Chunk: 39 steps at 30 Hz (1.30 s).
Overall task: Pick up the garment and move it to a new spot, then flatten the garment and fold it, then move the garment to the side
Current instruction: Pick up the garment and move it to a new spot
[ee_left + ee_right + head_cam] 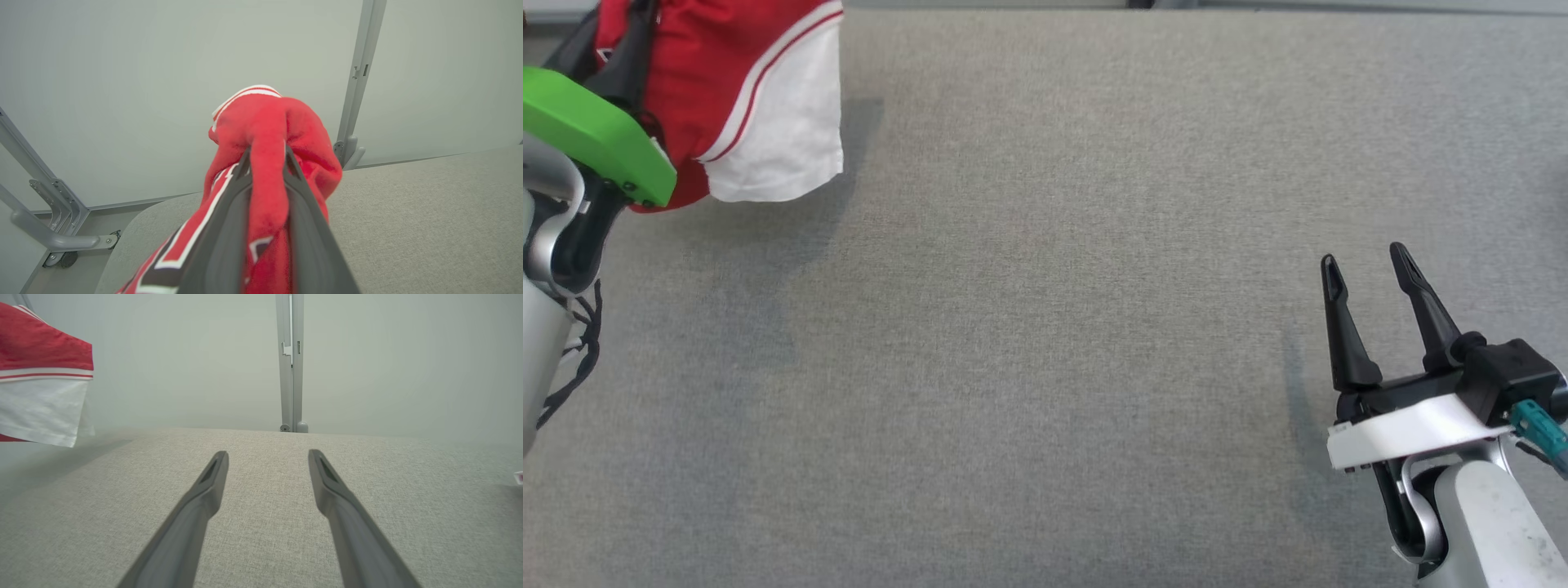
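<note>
The garment (pixel 743 98) is red with a white sleeve edge and red-and-white stripes. It hangs in the air over the far left corner of the grey table (pixel 1054 327), casting a shadow below. My left gripper (pixel 266 157) is shut on a bunched red fold of the garment (pixel 269 134); in the head view its dark fingers (pixel 625 57) sit partly behind the green wrist cover. My right gripper (pixel 1368 261) stands open and empty low over the table at the right. In the right wrist view its fingers (pixel 212 477) are spread, with the garment (pixel 41 379) hanging at far left.
A pale wall with a grey upright post (pixel 291 363) runs behind the table's far edge. A metal frame leg (pixel 53 228) shows beyond the table's rounded left corner. The white-edged corner of something red shows at the far right.
</note>
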### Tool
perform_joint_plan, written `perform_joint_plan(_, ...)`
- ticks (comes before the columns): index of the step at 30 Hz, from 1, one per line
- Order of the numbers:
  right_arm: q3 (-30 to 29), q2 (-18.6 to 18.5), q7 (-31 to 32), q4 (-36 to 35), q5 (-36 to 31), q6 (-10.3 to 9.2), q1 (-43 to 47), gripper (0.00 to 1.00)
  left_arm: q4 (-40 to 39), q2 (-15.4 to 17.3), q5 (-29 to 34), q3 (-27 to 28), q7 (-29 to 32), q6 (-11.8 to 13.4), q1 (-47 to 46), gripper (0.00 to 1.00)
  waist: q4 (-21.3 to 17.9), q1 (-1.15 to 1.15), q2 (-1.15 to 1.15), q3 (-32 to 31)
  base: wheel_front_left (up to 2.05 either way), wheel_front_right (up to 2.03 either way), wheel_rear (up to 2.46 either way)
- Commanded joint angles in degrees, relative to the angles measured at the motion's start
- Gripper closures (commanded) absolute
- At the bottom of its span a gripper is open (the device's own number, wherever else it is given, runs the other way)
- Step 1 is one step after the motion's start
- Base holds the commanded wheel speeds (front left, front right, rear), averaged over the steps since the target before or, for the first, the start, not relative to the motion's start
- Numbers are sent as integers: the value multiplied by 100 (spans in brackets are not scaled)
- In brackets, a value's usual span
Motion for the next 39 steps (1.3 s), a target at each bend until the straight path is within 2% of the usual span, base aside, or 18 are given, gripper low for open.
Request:
perform_joint_plan(1, -8, 10, -1, -17, 34, -8, 111, 0, -73, 54, 67, -51, -19, -16, 53, 100, -484, 0, -1, -616, 0, 0, 0)
perform_joint_plan(13, -55, 89, -1, -32, 100, -8, 510, 0, -1260, -301, -487, -469, 350, -12, 359, 100, -1477, 0, -1, -1215, 0, 0, 0)
perform_joint_plan(19, 33, 96, -1, -72, 119, -8, 529, 0, -1483, -520, -502, -674, 457, 141, 628, 100, -2003, 0, -1, -1203, 0, 0, 0)
perform_joint_plan(27, 88, 138, -1, -126, 114, -8, 466, 0, -797, -891, -342, -1095, 378, 241, 1098, 100, -2318, 0, -1, -808, 0, 0, 0)
perform_joint_plan(34, 198, 185, -1, -148, 42, -8, 280, 0, 262, -1259, -325, -1144, -51, 203, 1216, 100, -2238, 0, -1, -361, 0, 0, 0)
perform_joint_plan(35, 194, 186, -1, -149, 30, -8, 264, 0, 419, -1324, -255, -1169, -141, 234, 1176, 93, -2190, 0, -1, -332, 0, 0, 0)
perform_joint_plan(36, 198, 179, -1, -144, 12, -8, 263, 0, 570, -1400, -217, -1159, -273, 297, 1124, 0, -2134, 0, -1, -317, 0, 0, 0)
perform_joint_plan(39, 194, 150, -2, -120, -8, -8, 276, 0, 890, -1626, -117, -1174, -631, 318, 1068, 0, -1945, 0, -1, -368, 0, 0, 0)
